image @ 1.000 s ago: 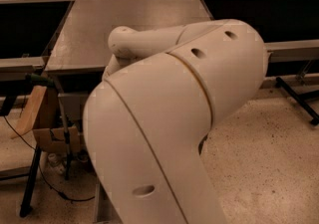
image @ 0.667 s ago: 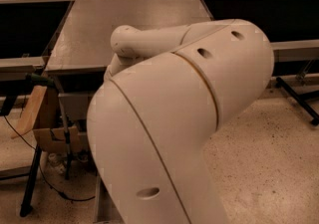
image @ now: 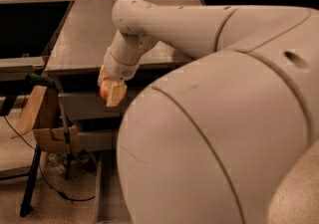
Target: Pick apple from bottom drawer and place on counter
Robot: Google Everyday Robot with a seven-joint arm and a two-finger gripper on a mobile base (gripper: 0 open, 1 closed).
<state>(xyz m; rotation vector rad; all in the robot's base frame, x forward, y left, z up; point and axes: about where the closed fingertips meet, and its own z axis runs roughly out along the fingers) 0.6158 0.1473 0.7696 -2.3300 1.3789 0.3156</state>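
Change since one second ago: the gripper (image: 110, 91) was hidden behind my arm (image: 224, 118); it is now in view, raised clear of the drawers and carrying the apple (image: 103, 90). I judge the pick step complete and the transfer step in hand.

Tool state: the gripper is clenched on the apple. One pale finger (image: 116, 94) crosses the near side of the fruit, and the reddish skin shows just left of it. Nothing else touches the tool.

Position: the counter (image: 99, 24) lies above and behind the gripper, with its front edge just above the wrist. The drawer fronts (image: 82, 106) sit directly behind and below the tool. I cannot make out the bottom drawer itself behind my arm.

Next requirement, in my judgement: lift above the counter edge, advance over the top, then release.
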